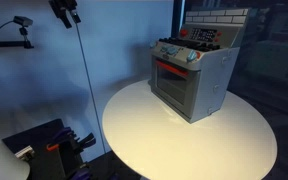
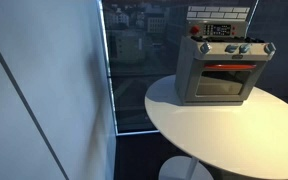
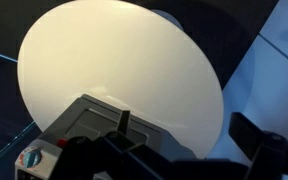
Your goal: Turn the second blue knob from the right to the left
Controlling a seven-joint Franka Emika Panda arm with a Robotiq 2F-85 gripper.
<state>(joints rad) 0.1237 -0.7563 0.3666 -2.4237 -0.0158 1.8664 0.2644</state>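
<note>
A grey toy oven (image 1: 194, 75) with a red-trimmed door stands at the far side of the round white table (image 1: 184, 140). It shows in both exterior views, the second being (image 2: 219, 75). A row of small blue knobs (image 2: 236, 48) runs along its front top edge; the same row shows in an exterior view (image 1: 179, 54). My gripper (image 1: 66, 12) hangs high above and well off to the side of the table. In the wrist view my gripper (image 3: 189, 128) is open and empty, looking down on the table (image 3: 114, 60) and the oven top (image 3: 89, 125).
A tall window with a vertical frame (image 2: 106, 70) stands beside the table. A camera on an arm (image 1: 22, 22) and dark equipment (image 1: 54, 145) sit on the floor side. A brick-pattern panel (image 2: 222, 14) rises behind the oven.
</note>
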